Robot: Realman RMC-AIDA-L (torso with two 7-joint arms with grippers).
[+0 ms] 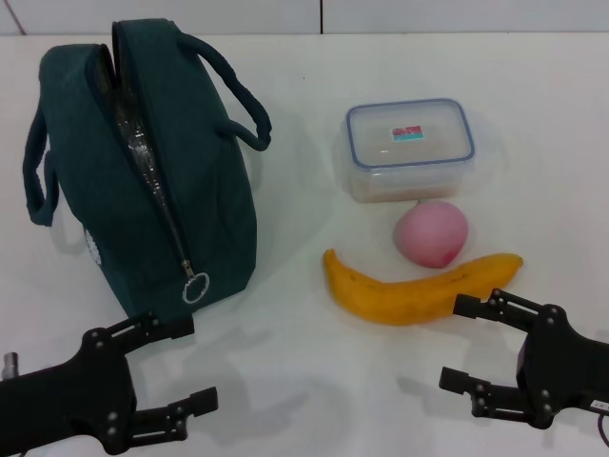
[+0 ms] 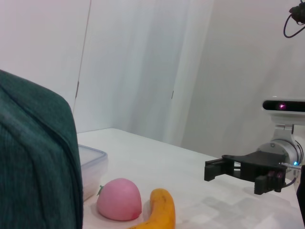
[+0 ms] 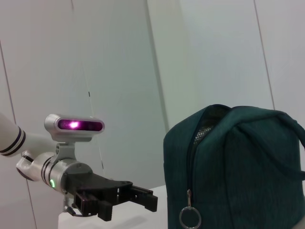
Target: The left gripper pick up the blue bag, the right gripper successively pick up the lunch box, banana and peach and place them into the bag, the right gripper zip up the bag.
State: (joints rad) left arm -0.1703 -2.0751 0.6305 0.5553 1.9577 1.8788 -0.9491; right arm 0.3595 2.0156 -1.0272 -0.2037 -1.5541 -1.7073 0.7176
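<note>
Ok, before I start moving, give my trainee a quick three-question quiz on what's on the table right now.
1. True or false: the blue bag is already partly unzipped.
2. Which item lies nearest the right gripper? A) the lunch box B) the banana C) the peach
3. Fill in: the left gripper hovers open, just in front of the bag's ring ____ pull.

Key:
1. True; the zipper is parted along the top and silver lining shows.
2. B; its upper finger almost reaches the banana.
3. zipper
</note>
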